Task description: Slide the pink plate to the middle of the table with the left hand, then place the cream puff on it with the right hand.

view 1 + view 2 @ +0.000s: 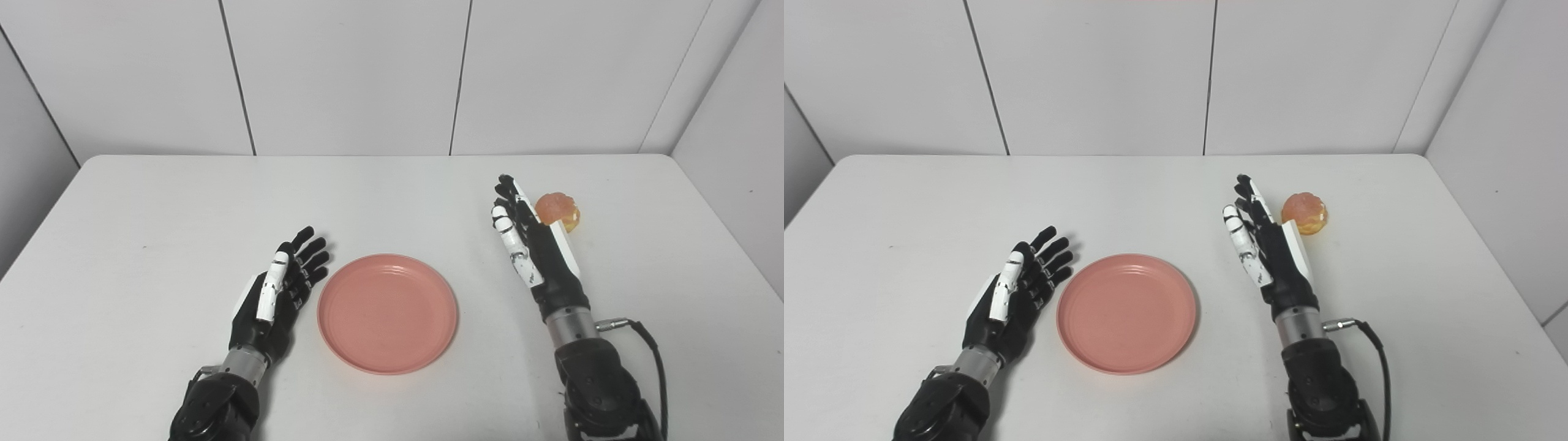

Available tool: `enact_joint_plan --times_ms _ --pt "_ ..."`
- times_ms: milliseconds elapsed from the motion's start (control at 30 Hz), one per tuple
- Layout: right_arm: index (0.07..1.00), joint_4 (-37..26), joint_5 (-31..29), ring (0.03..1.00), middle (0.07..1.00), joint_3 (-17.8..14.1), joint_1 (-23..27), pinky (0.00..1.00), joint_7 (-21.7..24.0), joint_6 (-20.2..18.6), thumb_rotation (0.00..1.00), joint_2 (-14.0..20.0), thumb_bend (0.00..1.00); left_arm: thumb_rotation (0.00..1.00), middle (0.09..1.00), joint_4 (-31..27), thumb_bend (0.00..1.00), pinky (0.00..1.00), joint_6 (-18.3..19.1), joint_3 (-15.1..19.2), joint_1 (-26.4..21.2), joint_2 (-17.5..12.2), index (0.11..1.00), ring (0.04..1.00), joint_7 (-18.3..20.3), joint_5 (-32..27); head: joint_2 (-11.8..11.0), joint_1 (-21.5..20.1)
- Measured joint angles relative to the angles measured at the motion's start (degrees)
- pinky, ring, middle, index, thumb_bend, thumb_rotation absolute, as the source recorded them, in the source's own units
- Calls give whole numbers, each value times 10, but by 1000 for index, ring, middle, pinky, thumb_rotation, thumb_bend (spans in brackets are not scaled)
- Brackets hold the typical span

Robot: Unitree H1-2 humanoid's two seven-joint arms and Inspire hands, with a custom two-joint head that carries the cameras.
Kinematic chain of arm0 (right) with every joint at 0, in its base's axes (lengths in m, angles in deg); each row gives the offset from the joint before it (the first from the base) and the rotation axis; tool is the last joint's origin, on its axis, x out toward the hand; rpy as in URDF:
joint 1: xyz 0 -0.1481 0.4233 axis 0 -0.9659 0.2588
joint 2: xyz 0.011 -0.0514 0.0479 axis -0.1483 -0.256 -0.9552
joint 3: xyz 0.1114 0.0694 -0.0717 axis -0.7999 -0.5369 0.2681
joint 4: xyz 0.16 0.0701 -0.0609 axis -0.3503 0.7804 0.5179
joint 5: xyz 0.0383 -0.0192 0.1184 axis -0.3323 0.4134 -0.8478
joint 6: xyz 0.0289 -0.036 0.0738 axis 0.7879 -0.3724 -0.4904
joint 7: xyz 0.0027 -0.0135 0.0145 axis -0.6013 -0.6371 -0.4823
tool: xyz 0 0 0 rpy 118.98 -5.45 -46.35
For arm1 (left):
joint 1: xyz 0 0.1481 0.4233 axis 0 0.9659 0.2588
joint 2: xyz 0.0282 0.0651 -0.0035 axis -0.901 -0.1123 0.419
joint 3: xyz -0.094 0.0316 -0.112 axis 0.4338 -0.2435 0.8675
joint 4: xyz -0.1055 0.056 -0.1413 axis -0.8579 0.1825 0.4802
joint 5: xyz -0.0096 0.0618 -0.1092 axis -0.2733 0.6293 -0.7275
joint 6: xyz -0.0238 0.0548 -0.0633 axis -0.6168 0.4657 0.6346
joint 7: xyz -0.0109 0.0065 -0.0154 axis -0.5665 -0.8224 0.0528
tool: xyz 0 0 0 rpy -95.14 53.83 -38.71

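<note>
Bare surface (pixel 1127 190) lies open beyond and around the pink plate (pixel 1126 313), with the left robot hand (pixel 1020 288) just beside its left rim, while the right robot hand (pixel 1265 248) stands edge-up between the plate and the cream puff (pixel 1304 213).

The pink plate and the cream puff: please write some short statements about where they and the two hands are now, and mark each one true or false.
1. The cream puff lies on the pink plate. False: it lies on the table, to the right of the right hand.
2. The plate holds nothing. True.
3. The left hand is open, just left of the plate. True.
4. The right hand holds the cream puff. False: it is open, fingers straight, with the puff beside it.
5. The plate lies between the two hands. True.
</note>
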Motion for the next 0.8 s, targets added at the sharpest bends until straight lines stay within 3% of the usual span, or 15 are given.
enact_joint_plan --times_ms 233,333,467,800 --pt "875 -22 55 856 883 -2 30 791 2 -34 953 27 495 1000 907 32 464 915 -81 1 10 -2 897 905 -1 28 -9 -24" --pt "883 -32 76 876 892 -1 46 811 16 -48 937 44 498 1000 906 32 467 916 -98 1 17 -2 894 905 -3 40 -19 -31" --pt "887 -40 87 887 907 -3 62 772 30 -60 821 63 493 1000 917 28 463 931 -119 1 28 -1 908 914 -6 49 -32 -51" --pt "900 -23 135 874 909 -9 104 785 44 -62 746 122 580 1000 926 24 448 939 -173 11 49 1 922 923 -20 56 -46 -78"
